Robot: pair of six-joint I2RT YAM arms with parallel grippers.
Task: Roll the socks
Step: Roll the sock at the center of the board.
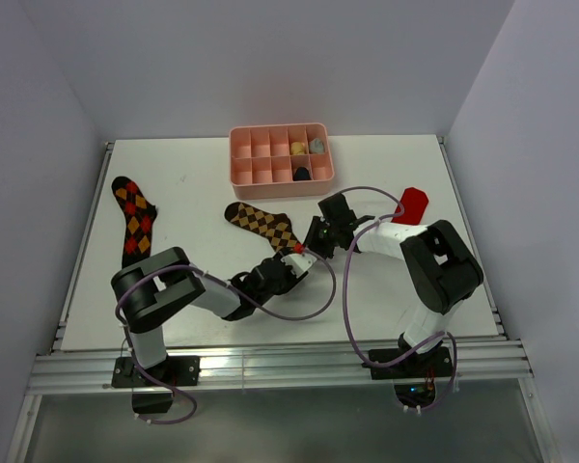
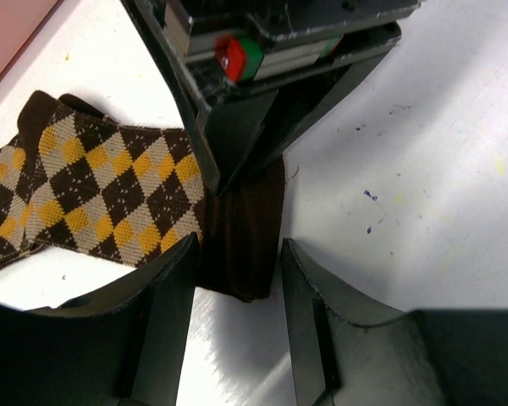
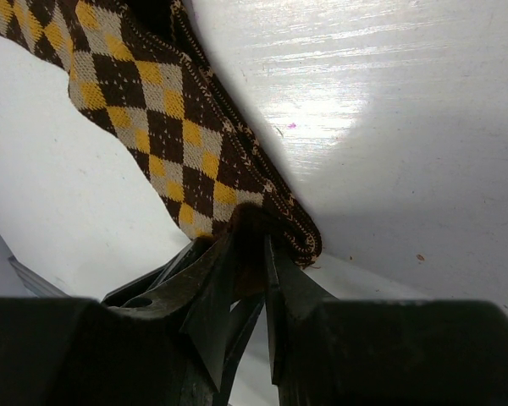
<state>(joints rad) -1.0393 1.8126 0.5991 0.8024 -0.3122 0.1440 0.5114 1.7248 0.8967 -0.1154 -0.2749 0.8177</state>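
Note:
The black sock with tan argyle diamonds (image 1: pixel 262 224) lies mid-table, its dark cuff end toward the arms. My right gripper (image 3: pixel 252 245) is shut on that cuff, pinching the folded fabric (image 3: pixel 152 110). My left gripper (image 2: pixel 237 254) faces it from the other side. Its open fingers straddle the same cuff (image 2: pixel 241 245), the left finger touching the fabric and the right one just clear. Seen from above, the left gripper (image 1: pixel 289 265) and the right gripper (image 1: pixel 305 253) meet at the cuff. The black sock with red-orange diamonds (image 1: pixel 133 217) lies flat at the left. The red sock (image 1: pixel 411 204) shows behind the right arm.
A pink compartment tray (image 1: pixel 239 154) stands at the back centre, with a few small items in its right-hand cells. Purple cables loop from both arms over the near part of the white table (image 1: pixel 193 183). Walls close in the table's sides and back.

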